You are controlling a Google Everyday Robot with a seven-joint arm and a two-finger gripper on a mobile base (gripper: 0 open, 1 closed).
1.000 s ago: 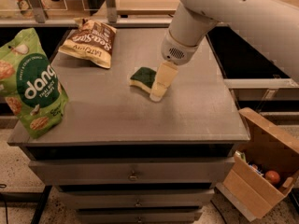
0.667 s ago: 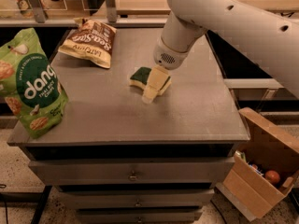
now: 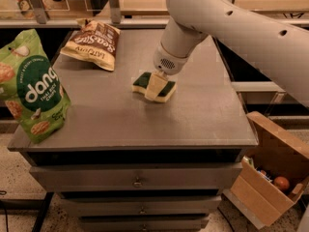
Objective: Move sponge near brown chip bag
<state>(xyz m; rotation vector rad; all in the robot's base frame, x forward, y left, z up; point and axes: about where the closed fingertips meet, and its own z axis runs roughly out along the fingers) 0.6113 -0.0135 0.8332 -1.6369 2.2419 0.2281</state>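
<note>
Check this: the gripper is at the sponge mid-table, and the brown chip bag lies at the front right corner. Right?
No. The camera view shows the brown chip bag at the back left of the table, not the front right. The gripper is at the sponge, as said.

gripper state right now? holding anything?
Gripper: still closing on the sponge, low over the middle of the table.

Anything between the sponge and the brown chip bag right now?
Nothing. The camera view shows only bare tabletop between the sponge and the brown chip bag. The hand is down at the sponge, not in that gap.
</note>
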